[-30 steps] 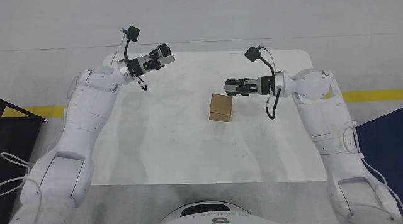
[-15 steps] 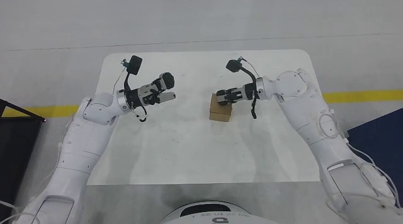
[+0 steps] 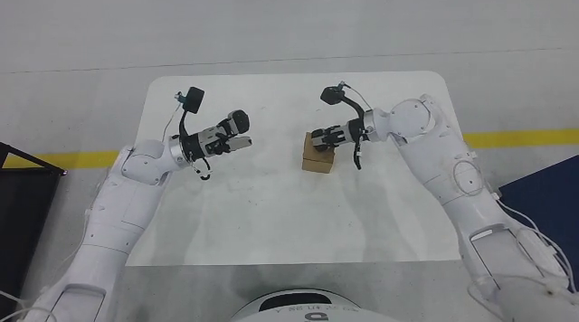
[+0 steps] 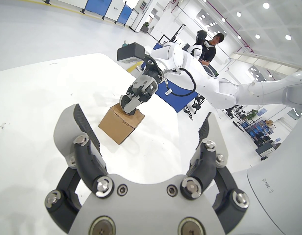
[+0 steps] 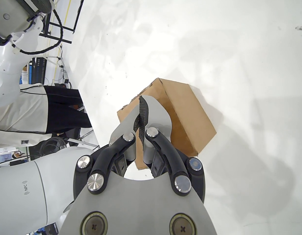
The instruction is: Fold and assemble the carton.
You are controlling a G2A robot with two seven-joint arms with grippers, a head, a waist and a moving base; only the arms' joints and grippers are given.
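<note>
A small brown carton stands closed on the white table, a little right of centre. My right gripper is shut, its tips pressing down on the carton's top near the far edge; the right wrist view has the closed fingers against the carton. The left wrist view looks across at the carton with the right gripper on top of it. My left gripper hovers open to the carton's left, well apart from it, its fingers wide with nothing between them.
The table's far edge runs close behind both arms. A yellow floor line passes to both sides of the table, and a dark frame stands off the left edge. Bare table surface lies in front of the carton.
The right gripper came in from the carton's right and settled onto its top. The left arm swung down from the far left corner toward the table's middle, closer to the carton.
</note>
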